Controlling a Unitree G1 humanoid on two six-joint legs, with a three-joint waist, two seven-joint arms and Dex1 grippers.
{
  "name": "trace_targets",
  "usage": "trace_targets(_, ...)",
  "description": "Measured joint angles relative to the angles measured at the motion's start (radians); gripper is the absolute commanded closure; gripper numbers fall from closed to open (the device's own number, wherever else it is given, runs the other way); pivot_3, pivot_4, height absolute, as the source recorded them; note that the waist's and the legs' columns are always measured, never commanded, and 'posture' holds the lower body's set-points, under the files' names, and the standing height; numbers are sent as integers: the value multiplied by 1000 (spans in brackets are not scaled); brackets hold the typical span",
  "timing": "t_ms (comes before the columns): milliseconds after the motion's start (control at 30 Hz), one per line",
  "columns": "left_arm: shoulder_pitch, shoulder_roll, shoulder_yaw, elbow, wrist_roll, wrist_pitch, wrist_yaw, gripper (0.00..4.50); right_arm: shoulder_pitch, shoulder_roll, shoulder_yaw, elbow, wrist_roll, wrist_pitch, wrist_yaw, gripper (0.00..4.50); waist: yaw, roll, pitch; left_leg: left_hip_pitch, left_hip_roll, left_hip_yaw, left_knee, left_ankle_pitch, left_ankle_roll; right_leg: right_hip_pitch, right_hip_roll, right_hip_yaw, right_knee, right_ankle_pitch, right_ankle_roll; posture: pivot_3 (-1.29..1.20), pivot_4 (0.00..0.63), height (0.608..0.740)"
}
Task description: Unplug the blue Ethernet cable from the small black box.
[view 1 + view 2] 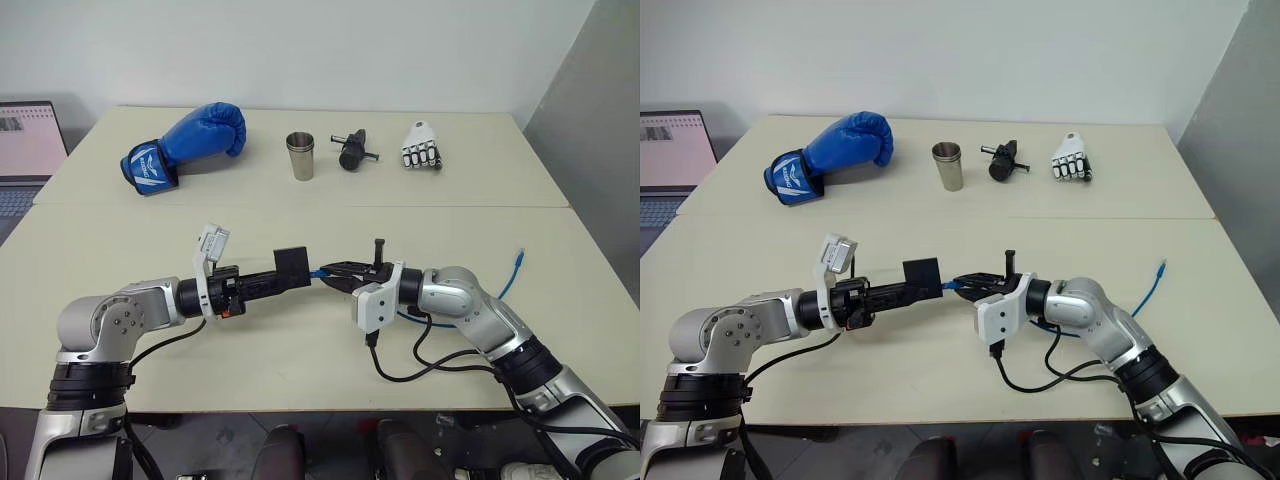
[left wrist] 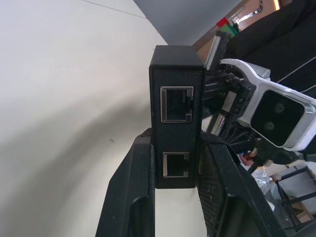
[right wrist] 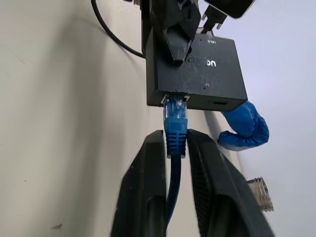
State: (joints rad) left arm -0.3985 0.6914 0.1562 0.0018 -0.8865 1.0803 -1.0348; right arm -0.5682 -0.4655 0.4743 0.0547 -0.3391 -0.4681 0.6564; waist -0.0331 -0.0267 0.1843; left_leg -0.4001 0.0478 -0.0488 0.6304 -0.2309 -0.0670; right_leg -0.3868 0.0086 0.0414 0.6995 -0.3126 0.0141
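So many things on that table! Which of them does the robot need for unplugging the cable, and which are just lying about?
In use:
- small black box, held in the left gripper
- blue Ethernet cable, plugged into the box, between the right gripper's fingers

Lying about:
- blue boxing glove
- metal cup
- black cylindrical gadget
- white robot hand
- laptop

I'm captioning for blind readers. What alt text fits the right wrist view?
The blue cable is plugged into the black box, its boot between the right gripper's black fingers.
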Motion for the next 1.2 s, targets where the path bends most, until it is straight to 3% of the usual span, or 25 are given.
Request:
trace_targets(67, -1, 0, -2, 1, 6, -1, -1, 3721, 1, -12, 0, -12, 5, 0, 21, 2409, 0, 0, 0, 0, 0, 0, 0, 0, 0, 0, 0, 0, 0, 0, 0, 0, 150, 740)
trace_targets(133, -1, 1, -8, 1, 9, -2, -5, 3721, 3, -29, -1, -17, 11, 3, 43, 2350, 1, 0, 0, 0, 0, 0, 0, 0, 0, 0, 0, 0, 0, 0, 0, 0, 150, 740)
trace_targets(267, -5, 52, -82, -3, 53, -42, -84, 3721, 62, -64, -26, -160, 215, 154, 175, 2350, 1, 0, 0, 0, 0, 0, 0, 0, 0, 0, 0, 0, 0, 0, 0, 0, 150, 740)
trace_targets(400, -19, 69, -114, 11, 107, -121, -150, 3721, 114, -79, -86, -334, 465, 493, 250, 2350, 1, 0, 0, 0, 0, -1, 0, 0, 0, 1, 0, 0, 0, 0, 0, 0, 150, 740)
trace_targets(500, -53, 70, -125, 44, 133, -171, -197, 3721, 126, -50, -152, -416, 662, 808, 222, 2350, 2, 0, 0, 0, 0, -1, 0, 0, 0, 1, 0, -1, 1, 0, 0, 0, 150, 740)
trace_targets(667, -93, 70, -131, 42, 141, -191, -249, 3721, 127, 34, -233, -433, 860, 1099, 138, 2350, 1, 0, 0, 0, 0, -1, 0, 0, 0, 0, 0, -1, 0, 0, 0, 0, 150, 740)
trace_targets(1200, -109, 70, -132, 37, 142, -193, -299, 3721, 75, 114, -305, -402, 1031, 1346, 70, 2350, 0, 0, 0, -1, 0, 0, 0, 0, 0, -1, 1, -1, -1, 0, 0, 0, 150, 740)
